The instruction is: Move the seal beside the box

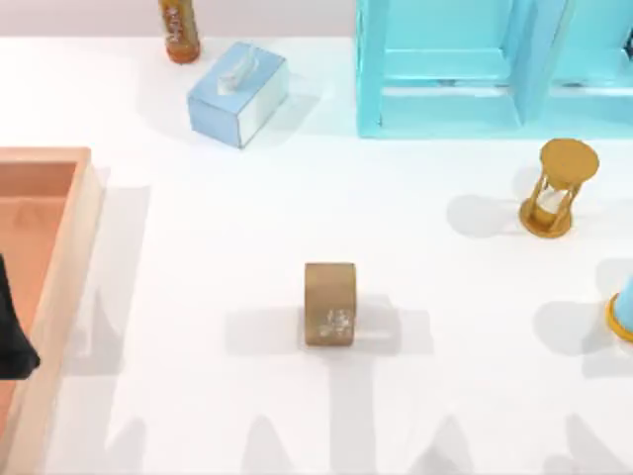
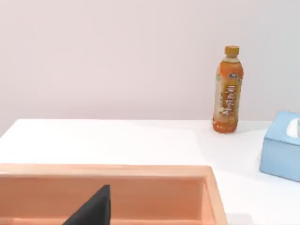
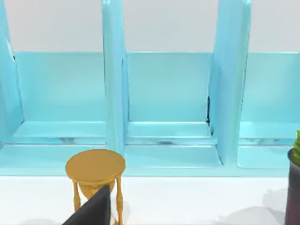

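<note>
You see the seal [image 1: 329,304] lying alone near the middle of the white counter [image 1: 198,228], its white carved marks facing front, well apart from the box [image 1: 61,287] at the counter's left edge. Your left gripper [image 1: 12,332] hangs dark over the box's orange inside; you cannot tell how its fingers stand. The right gripper [image 3: 93,208] points toward the golden hourglass [image 1: 556,186] and turquoise shelf [image 1: 445,69], its fingers likewise unclear. A light-blue tissue box [image 1: 237,91] and orange bottle [image 1: 179,30] stand at the back.
</note>
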